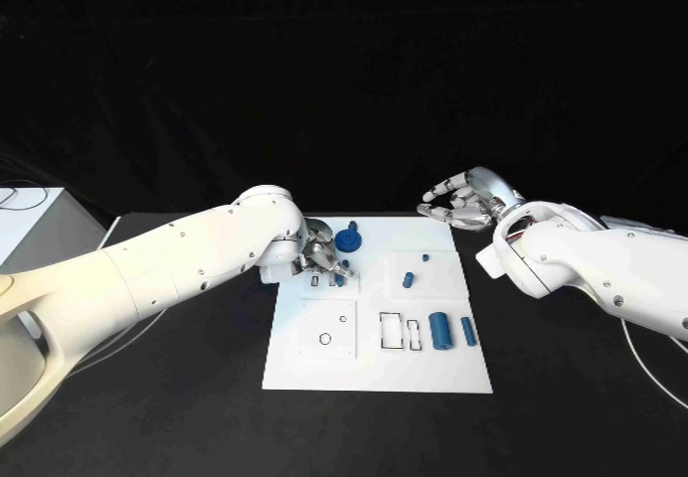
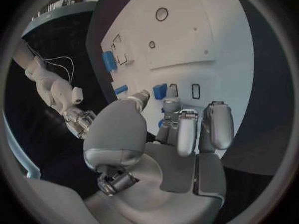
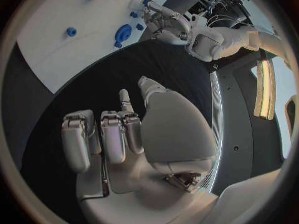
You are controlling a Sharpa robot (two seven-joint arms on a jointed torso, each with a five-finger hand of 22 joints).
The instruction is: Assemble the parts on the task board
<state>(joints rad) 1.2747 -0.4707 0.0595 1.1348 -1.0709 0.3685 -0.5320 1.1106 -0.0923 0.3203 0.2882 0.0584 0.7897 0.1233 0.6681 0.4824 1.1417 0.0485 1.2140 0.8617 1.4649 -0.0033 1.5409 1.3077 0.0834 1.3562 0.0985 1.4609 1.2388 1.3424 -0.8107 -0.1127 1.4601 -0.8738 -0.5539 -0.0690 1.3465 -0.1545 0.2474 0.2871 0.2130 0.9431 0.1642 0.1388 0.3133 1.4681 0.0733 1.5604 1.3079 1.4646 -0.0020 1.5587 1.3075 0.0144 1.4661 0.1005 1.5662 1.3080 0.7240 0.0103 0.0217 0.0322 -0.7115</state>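
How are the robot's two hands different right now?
The left hand reaches down over the task board, its fingertips among the small blue parts; the right hand hangs past the board's far right corner, over black table. The right hand holds nothing, fingers curled. Whether the left grips a part is unclear. Both are silver.

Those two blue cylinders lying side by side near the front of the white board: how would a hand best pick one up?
Probably from above, pinching across the round sides at mid-length. The two blue cylinders lie flat and close together on the task board, so the outer one, nearer the right hand, offers a free side; its ends are also open to fingers.
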